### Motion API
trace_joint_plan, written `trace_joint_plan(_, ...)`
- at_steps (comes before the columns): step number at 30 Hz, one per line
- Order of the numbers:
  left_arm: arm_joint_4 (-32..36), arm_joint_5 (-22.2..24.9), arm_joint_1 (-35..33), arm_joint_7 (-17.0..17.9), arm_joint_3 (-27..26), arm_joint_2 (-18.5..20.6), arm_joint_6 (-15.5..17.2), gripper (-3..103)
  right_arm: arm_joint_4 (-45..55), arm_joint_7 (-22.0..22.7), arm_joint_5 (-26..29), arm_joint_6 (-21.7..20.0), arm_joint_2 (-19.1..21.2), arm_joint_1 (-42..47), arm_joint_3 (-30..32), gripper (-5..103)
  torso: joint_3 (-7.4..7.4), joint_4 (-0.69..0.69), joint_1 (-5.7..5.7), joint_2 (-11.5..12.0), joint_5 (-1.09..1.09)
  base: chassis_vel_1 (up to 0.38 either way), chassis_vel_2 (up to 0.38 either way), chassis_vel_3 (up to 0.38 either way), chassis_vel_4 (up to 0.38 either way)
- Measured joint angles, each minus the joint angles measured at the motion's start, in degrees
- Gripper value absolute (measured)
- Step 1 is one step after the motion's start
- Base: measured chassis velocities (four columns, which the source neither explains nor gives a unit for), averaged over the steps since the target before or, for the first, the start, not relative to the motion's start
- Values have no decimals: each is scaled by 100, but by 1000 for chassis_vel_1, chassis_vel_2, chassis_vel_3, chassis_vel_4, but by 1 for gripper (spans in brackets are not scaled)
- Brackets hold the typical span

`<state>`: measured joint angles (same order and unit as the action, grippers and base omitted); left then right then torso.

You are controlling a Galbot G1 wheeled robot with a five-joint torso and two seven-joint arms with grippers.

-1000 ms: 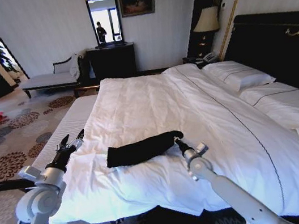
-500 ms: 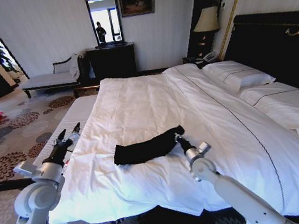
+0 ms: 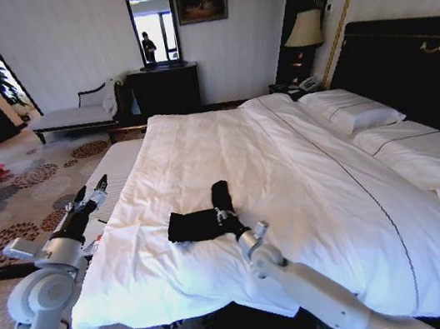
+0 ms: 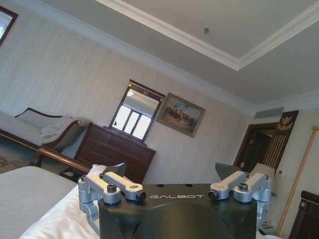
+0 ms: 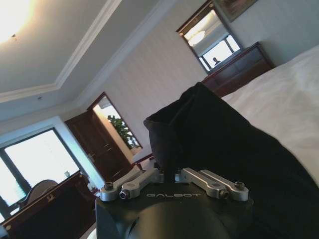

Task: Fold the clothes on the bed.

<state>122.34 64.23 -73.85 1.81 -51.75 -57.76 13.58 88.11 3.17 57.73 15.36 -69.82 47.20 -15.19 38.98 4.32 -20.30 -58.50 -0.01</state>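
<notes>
The clothes (image 3: pixel 194 224) are a black garment bunched into a short strip near the front left of the bed (image 3: pixel 286 153), on its white duvet. My right gripper (image 3: pixel 226 212) is shut on one end of the strip and holds it raised above the middle, so that a black flap stands up. In the right wrist view the black fabric (image 5: pixel 224 144) bulges out from between the closed fingers (image 5: pixel 149 177). My left gripper (image 3: pixel 90 195) hangs open beside the bed's left edge, apart from the clothes. Its fingertips (image 4: pixel 118 168) are spread wide with nothing between them.
Two pillows (image 3: pixel 355 115) lie by the dark headboard (image 3: pixel 413 56) at the right. A pale chaise bench (image 3: pixel 72 116), a dark dresser (image 3: pixel 163 89) and a lamp (image 3: pixel 305 29) stand along the far wall. Patterned carpet (image 3: pixel 19 223) lies to the left of the bed.
My right gripper has swung left, carrying the strip's right end up and over toward its left end. The left gripper has drawn back a little to the left, still open.
</notes>
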Motion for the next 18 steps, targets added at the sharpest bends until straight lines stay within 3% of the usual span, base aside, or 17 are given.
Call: trace_joint_plan(18, -38, -122, -98, 0, -41, -106, 4, 100, -736, -106, -560, 157, -615, -255, -547, 2, 0, 0, 0, 0, 0, 0, 0, 0, 0)
